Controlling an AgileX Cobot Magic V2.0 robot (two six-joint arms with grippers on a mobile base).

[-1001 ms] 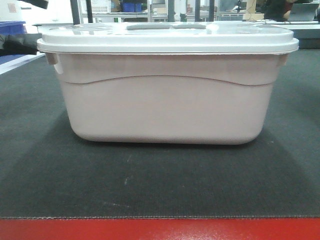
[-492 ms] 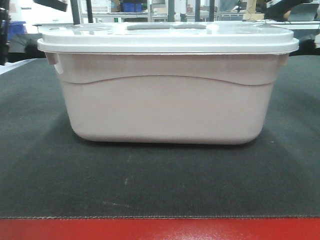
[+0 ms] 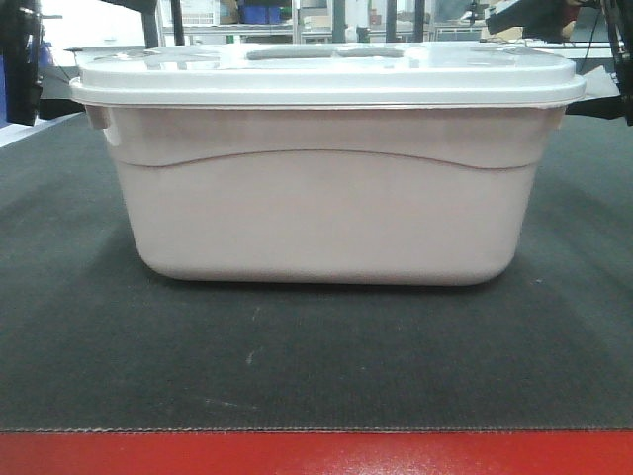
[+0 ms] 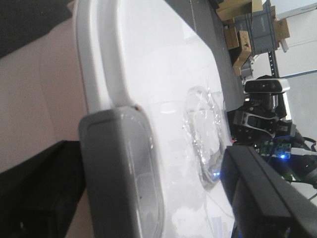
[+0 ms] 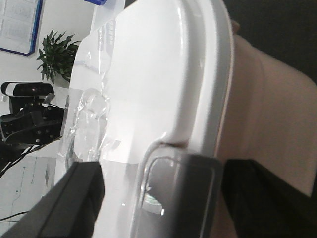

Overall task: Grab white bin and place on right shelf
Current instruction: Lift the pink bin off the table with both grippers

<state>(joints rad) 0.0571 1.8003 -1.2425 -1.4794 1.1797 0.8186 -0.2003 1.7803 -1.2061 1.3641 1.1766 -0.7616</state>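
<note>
Exterior front-facing: large pale pinkish-white translucent plastic bin (image 3: 326,213) with flat white lid (image 3: 326,74), set square on black carpeted table (image 3: 297,356). At each end, around a grey rounded latch (image 4: 119,173): left gripper (image 4: 151,196), right gripper (image 5: 171,198), both spread, clamped on nothing. Probably light yet bulky, smooth, slightly flexible; best squeezed evenly under the lid rim at both ends.

I see the bin (image 3: 326,213) pale pinkish-white, its lid (image 3: 326,84) white, the table (image 3: 297,366) dark grey with a red edge (image 3: 316,455).
</note>
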